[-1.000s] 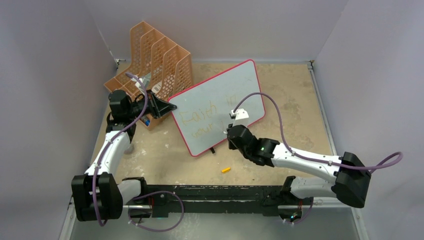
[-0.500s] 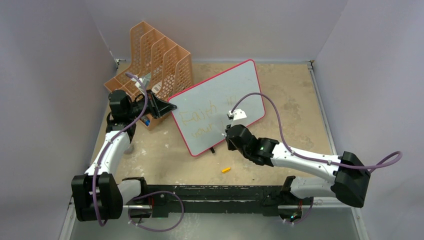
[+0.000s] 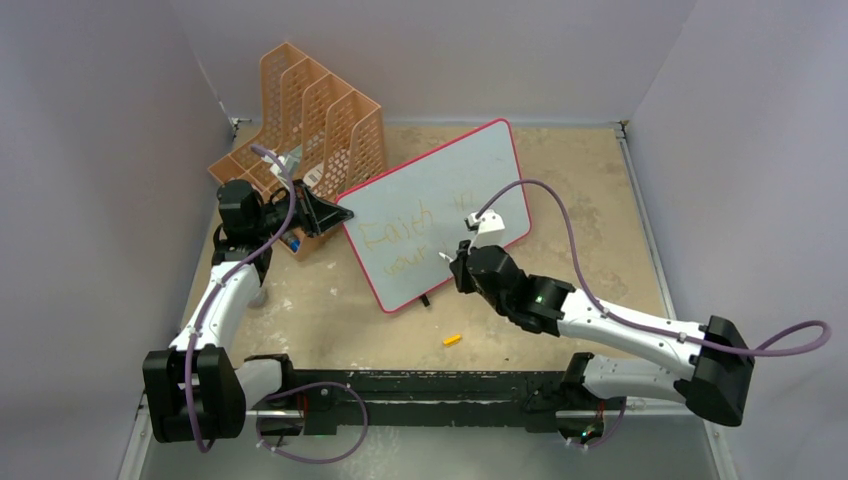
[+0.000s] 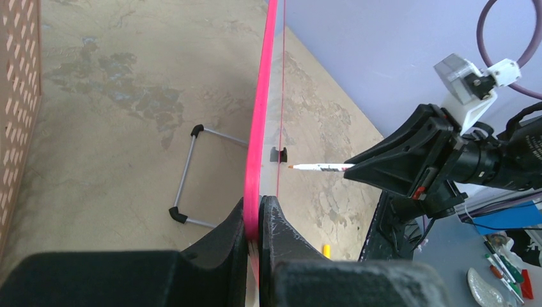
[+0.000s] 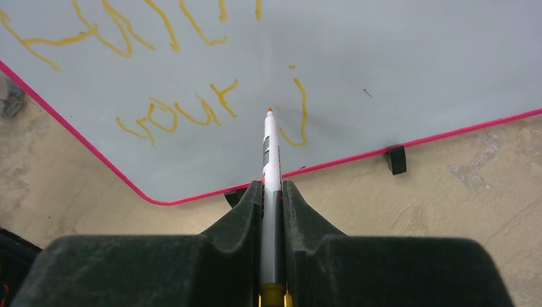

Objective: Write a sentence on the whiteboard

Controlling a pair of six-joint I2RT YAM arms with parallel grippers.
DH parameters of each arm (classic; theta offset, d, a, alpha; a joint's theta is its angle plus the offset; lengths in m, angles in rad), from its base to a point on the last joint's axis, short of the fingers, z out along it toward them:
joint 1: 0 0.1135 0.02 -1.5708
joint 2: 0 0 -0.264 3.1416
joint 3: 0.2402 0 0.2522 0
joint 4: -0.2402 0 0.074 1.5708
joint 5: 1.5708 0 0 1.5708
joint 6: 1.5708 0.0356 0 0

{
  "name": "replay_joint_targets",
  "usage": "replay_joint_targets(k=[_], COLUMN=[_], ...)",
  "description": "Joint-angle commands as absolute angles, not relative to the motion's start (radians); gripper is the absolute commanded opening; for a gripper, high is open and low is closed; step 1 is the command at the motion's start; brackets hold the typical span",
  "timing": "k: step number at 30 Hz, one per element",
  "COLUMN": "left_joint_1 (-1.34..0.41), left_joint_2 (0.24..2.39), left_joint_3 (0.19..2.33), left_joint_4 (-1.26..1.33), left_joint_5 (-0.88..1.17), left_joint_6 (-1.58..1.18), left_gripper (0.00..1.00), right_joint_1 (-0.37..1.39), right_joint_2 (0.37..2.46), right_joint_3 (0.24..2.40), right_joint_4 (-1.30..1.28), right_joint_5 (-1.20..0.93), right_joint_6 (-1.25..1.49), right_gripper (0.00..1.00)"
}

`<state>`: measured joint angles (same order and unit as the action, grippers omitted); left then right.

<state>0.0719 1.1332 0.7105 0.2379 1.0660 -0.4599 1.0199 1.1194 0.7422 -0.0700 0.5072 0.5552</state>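
Whiteboard (image 3: 430, 185) rim between left fingers (image 4: 220, 246), marker (image 5: 272, 150) between right fingers (image 5: 307, 224)

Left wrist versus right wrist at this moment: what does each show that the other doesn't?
Left wrist only: the left gripper shut on the whiteboard, seen edge-on, the wire stand on its back side, and the right gripper from the side. Right wrist only: the board's face with the sentence, "your" and a "j". Both: the marker in the right gripper, tip near the board, and the pink frame.
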Motion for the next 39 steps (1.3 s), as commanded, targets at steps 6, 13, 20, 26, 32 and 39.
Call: replay_joint_targets(k=[6, 13, 20, 26, 32, 39], left_joint_1=[0.078, 0.081, 0.081, 0.080, 0.079, 0.080], left_joint_2=[1.131, 1.131, 1.136, 1.141, 1.142, 1.140], left_joint_3=[0.748, 0.757, 0.756, 0.755, 0.754, 0.753], left_joint_4=[0.235, 0.216, 0.219, 0.225, 0.227, 0.229], left_joint_5=[1.034, 1.026, 1.032, 1.038, 1.040, 1.044], left_joint_6=[-0.361, -0.347, -0.350, -0.357, -0.359, -0.360], left_gripper=[0.00, 0.00, 0.00, 0.00, 0.00, 0.00], right_joint_1=[1.004, 0.967, 0.947, 0.943, 0.942, 0.941], right_joint_2=[1.069, 1.043, 1.044, 1.048, 1.061, 1.076], right_joint_3=[0.759, 0.717, 0.699, 0.694, 0.702, 0.701], right_joint_4=[-0.050, -0.016, 0.020, 0.048, 0.062, 0.064], right_joint_5=[0.607, 0.595, 0.566, 0.549, 0.540, 0.542], right_joint_6=[0.534, 0.521, 0.509, 0.500, 0.492, 0.494], right_gripper=[0.00, 0.00, 0.00, 0.00, 0.00, 0.00])
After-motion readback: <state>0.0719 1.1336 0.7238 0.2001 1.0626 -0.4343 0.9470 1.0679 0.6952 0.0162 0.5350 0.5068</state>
